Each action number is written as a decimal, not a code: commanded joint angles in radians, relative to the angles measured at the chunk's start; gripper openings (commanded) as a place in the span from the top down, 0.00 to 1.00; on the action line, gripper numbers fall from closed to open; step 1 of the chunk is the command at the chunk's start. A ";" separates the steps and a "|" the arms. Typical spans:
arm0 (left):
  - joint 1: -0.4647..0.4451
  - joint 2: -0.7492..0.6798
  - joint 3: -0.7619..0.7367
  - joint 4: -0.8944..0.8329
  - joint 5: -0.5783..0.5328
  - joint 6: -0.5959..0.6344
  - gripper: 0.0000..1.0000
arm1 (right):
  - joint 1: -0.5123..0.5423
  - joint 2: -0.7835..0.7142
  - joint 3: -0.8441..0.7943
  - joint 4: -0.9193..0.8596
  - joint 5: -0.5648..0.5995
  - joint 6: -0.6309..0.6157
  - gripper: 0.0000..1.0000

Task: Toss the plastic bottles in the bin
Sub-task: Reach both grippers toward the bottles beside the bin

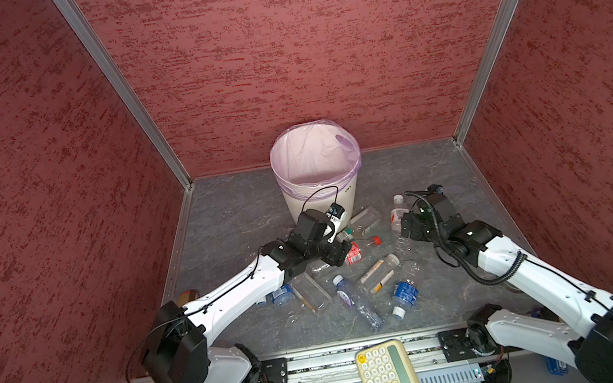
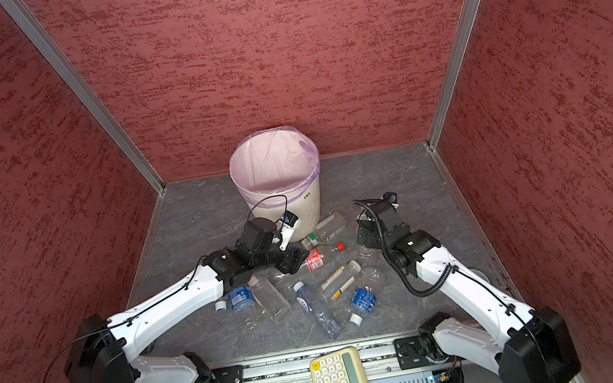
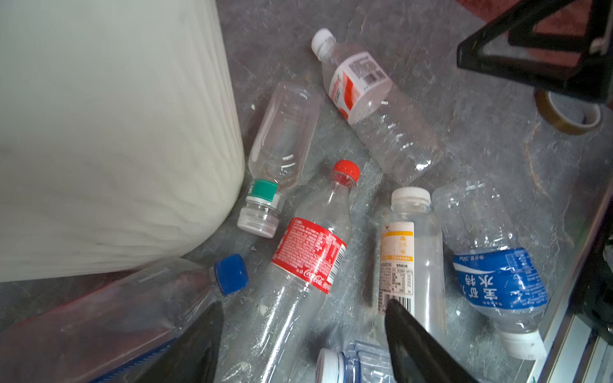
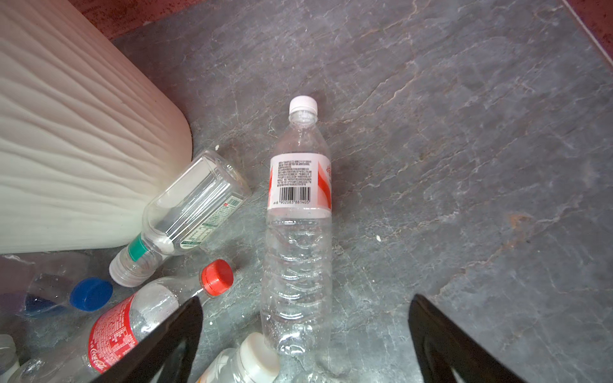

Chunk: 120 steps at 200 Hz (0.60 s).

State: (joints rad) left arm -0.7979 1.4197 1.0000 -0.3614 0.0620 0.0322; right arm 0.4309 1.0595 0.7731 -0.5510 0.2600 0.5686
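The left end effector [image 3: 303,303] is spread above a red-labelled bottle [image 3: 308,255] and the right end effector [image 4: 305,298] over a white-capped bottle [image 4: 298,232]. The plastic bottles [image 1: 359,301] are strewn at 6 o'clock from the bin [image 1: 301,208] on the counter [image 1: 226,223].

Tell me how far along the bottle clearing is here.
Done: nothing visible; the bin shows only its liner inside in both top views. In hand: nothing; the left claw hangs open above the red-labelled bottle; the right claw hangs open over the white-capped bottle. Left: every visible one of the plastic bottles is on the floor.
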 commanded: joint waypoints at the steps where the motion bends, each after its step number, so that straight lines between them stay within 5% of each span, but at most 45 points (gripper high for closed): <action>1: -0.012 0.050 0.041 -0.072 0.045 0.050 0.22 | 0.007 0.003 -0.018 0.002 -0.028 0.005 0.03; 120: -0.022 0.319 0.200 -0.190 0.081 0.121 0.24 | 0.007 0.039 -0.043 0.020 -0.051 0.001 0.02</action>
State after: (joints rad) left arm -0.8139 1.7164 1.1767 -0.5137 0.1291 0.1257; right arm 0.4313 1.1034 0.7361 -0.5430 0.2119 0.5682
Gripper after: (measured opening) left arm 0.761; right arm 0.976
